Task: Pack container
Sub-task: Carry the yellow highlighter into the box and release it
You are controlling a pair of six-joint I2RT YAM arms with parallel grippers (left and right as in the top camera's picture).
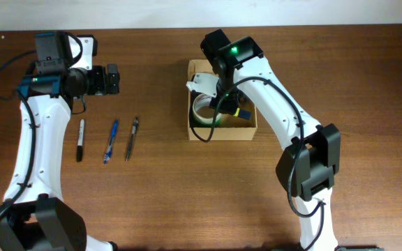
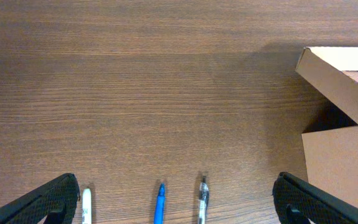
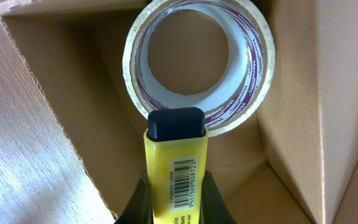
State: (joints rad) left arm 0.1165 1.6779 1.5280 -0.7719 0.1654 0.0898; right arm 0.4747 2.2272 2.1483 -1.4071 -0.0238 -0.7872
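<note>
The container (image 1: 250, 131) is an open tan cardboard box at mid-table, flap lid up at its far side. A roll of clear tape (image 1: 202, 109) lies inside at the left; it also shows in the right wrist view (image 3: 197, 62). My right gripper (image 3: 174, 199) is shut on a yellow highlighter (image 3: 176, 162) with a dark cap and holds it over the box's inside (image 3: 291, 118), pointing at the tape roll. My left gripper (image 2: 176, 202) is open and empty, above three pens, left of the box (image 2: 337, 162).
A black-and-white marker (image 1: 81, 139), a blue pen (image 1: 111, 141) and a clear black pen (image 1: 131, 138) lie side by side on the wooden table left of the box. In the left wrist view they are the marker (image 2: 86, 205), blue pen (image 2: 160, 204) and clear pen (image 2: 203, 199).
</note>
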